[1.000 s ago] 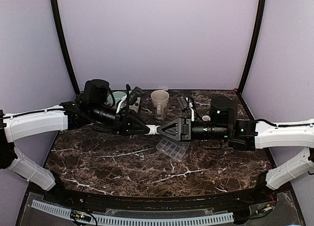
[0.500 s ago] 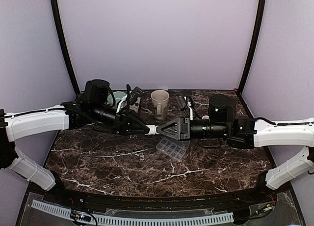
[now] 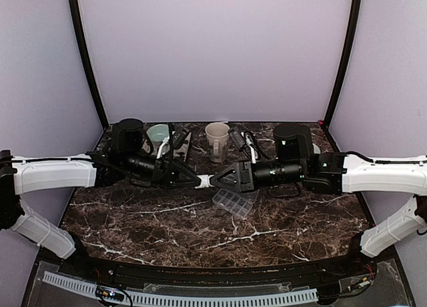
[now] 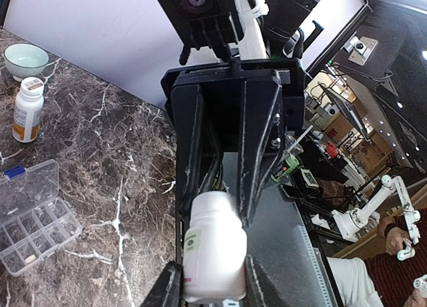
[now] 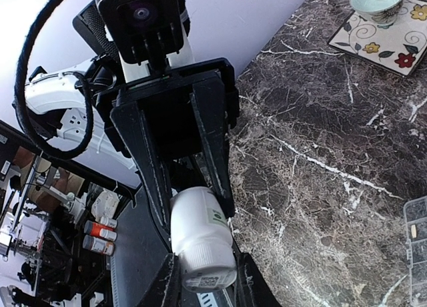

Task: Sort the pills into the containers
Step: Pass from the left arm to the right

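While the dark marble table (image 3: pixel 133 220) spreads under everything, the two arms reach in from either side and meet nose to nose over its middle. The left gripper (image 3: pixel 194 179) and the right gripper (image 3: pixel 219 179) are each narrowed to a part-open width and clamped on opposite ends of one white pill bottle (image 3: pixel 206 180), which lies level in the air between them. The clear pill organizer (image 3: pixel 232 203) sits flat on the table near the right gripper, just in front of it, with its lid swung open. Behind stand a cream mug (image 3: pixel 217 139) and a pale green bowl (image 3: pixel 158 132). Smallest, a second pill bottle (image 4: pixel 26 110) stands upright beside another green bowl (image 4: pixel 25 57).
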Controlling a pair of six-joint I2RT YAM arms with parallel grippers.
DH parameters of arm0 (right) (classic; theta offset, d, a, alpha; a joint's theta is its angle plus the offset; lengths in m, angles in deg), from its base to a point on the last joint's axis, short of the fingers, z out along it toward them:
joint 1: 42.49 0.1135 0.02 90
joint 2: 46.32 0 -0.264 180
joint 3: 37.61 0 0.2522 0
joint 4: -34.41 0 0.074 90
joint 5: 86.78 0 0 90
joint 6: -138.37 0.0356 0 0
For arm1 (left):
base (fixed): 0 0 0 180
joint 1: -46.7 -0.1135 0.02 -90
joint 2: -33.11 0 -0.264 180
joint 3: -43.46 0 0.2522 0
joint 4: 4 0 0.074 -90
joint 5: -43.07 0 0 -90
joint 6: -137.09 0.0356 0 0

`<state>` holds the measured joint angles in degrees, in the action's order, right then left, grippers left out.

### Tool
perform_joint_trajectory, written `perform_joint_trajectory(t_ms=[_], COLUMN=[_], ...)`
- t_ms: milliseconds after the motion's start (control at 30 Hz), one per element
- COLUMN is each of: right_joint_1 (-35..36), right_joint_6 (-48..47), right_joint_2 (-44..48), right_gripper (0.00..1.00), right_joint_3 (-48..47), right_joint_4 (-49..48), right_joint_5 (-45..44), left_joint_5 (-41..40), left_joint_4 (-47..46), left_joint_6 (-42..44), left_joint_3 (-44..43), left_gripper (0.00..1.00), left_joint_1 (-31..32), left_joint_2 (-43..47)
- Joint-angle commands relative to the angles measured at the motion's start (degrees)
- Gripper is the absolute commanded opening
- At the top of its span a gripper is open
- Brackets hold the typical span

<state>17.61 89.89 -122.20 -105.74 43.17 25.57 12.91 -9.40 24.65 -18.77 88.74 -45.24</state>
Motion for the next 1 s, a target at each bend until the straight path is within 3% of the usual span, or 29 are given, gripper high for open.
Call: perform_joint_trajectory(t_ms=[0,133,700,967], right_joint_1=[0.6,0.3,-3.3,-3.5], right_joint_6=[-2.7,-2.7,-0.2,0.2], right_joint_2=[-1.9,-2.2,-2.8,-3.7], right_gripper=[0.00,0.00,0.00,0.00], right_joint_3=[-3.1,-3.4,-4.3,-4.9], right_joint_4=[-2.2,-1.7,-2.7,-3.6], right_joint_5=[1.4,2.2,5.2,5.4], left_joint_5=[1.8,2.3,1.2,-0.4], left_joint_4=[-2.7,0.1,5.6,5.7], left_joint_6=[-1.7,0.1,3.5,3.3], left_joint_3=[-0.2,-1.0,-1.4,-1.0], left_gripper=[0.22,0.28,0.27,0.43], left_joint_1=[1.6,2.1,5.1,6.2], left_joint_2=[2.3,2.5,4.3,4.8])
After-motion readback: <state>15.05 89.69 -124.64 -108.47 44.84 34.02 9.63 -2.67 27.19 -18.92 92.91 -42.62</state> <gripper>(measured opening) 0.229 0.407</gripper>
